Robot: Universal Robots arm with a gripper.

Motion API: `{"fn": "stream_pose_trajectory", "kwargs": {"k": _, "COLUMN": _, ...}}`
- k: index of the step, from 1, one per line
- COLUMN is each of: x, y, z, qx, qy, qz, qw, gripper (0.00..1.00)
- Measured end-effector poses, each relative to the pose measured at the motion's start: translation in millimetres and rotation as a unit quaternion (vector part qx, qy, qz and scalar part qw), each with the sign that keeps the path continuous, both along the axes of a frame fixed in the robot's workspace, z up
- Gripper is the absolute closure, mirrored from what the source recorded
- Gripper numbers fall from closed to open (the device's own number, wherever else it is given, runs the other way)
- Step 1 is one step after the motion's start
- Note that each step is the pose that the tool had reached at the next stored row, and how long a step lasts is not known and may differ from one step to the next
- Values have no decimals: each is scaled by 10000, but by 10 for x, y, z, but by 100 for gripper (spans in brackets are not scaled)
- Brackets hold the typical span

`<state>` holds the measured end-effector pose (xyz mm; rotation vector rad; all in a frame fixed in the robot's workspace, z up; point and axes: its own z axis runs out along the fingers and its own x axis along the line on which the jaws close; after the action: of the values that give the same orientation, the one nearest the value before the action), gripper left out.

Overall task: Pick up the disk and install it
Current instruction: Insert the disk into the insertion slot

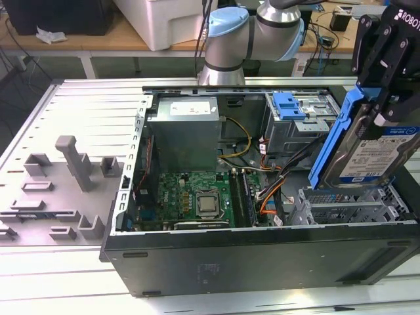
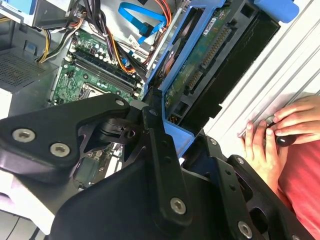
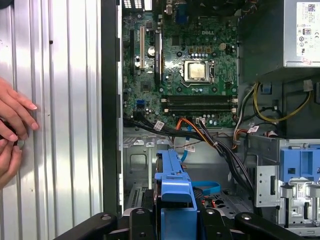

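Gripper (image 1: 386, 108): clamped on the disk (image 1: 384, 154) — tilted, blue rail down its left side in the exterior view.
Disk: just over the drive cage (image 1: 348, 203), open computer case (image 1: 262, 262).
Person's hands (image 2: 270, 135): on the table (image 3: 60, 125) beside the case.

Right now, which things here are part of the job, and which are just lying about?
In the job: the disk, tilted, held in the tool; the open computer case under it.
Lying about: grey blocks on the table at the exterior view's left; a person's hands on the table beside the case.
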<state>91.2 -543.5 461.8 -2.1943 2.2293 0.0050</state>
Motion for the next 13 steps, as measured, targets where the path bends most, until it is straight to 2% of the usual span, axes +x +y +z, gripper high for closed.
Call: {"fn": "stream_pose_trajectory", "kwargs": {"k": 13, "x": -2, "y": -14, "z": -18, "qx": 0, "qy": 0, "qz": 0, "qw": 10000, "gripper": 63}}
